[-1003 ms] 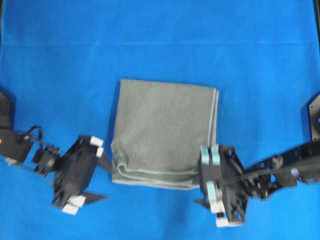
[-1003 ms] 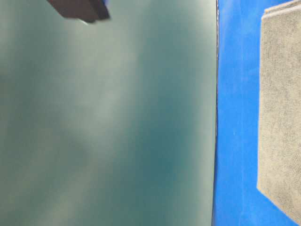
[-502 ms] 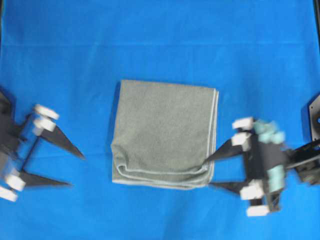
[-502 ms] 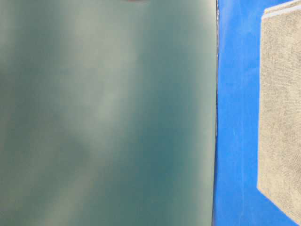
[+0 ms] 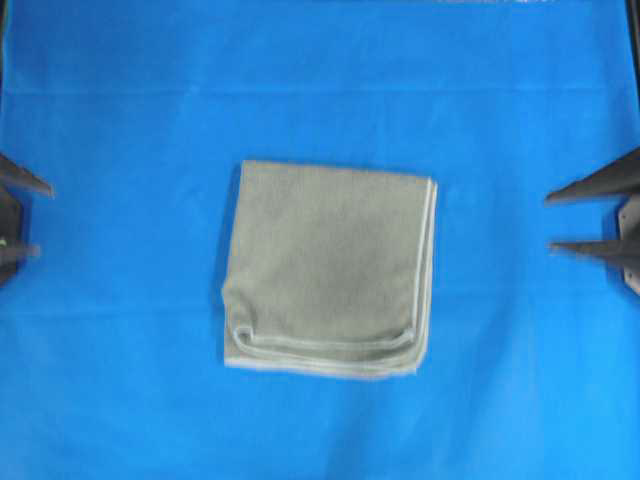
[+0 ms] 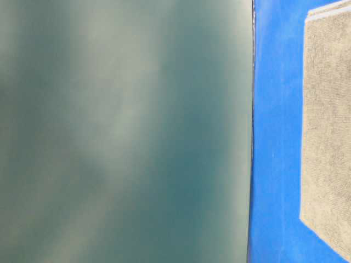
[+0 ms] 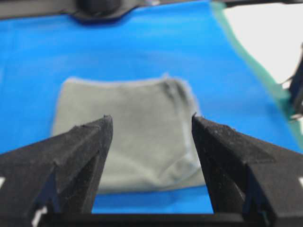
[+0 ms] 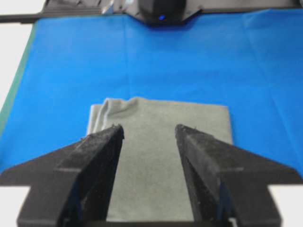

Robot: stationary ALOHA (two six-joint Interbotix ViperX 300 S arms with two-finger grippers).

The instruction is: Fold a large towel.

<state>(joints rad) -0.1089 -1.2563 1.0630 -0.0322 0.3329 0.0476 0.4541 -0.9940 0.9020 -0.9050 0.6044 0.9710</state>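
Observation:
The grey-green towel [image 5: 328, 268] lies folded into a flat rectangle in the middle of the blue sheet, its layered hems along the near edge. It also shows in the table-level view as the towel [image 6: 328, 137], in the left wrist view as the towel [image 7: 128, 127] and in the right wrist view as the towel [image 8: 156, 156]. My left gripper [image 5: 38, 218] is drawn back at the left edge, open and empty, well apart from the cloth. My right gripper [image 5: 548, 222] sits at the right edge, also open and empty. Both wrist views show the gripper [image 7: 149, 118] and gripper [image 8: 149, 127] with fingers wide apart.
The bright blue sheet [image 5: 320, 90] covers the table. A dark green panel [image 6: 126, 131] fills the left of the table-level view. The opposite arm's base [image 8: 161, 9] stands at the far edge in the right wrist view.
Both arms have pulled back from the towel's near corners to the left and right edges of the overhead view. The towel stays folded and still.

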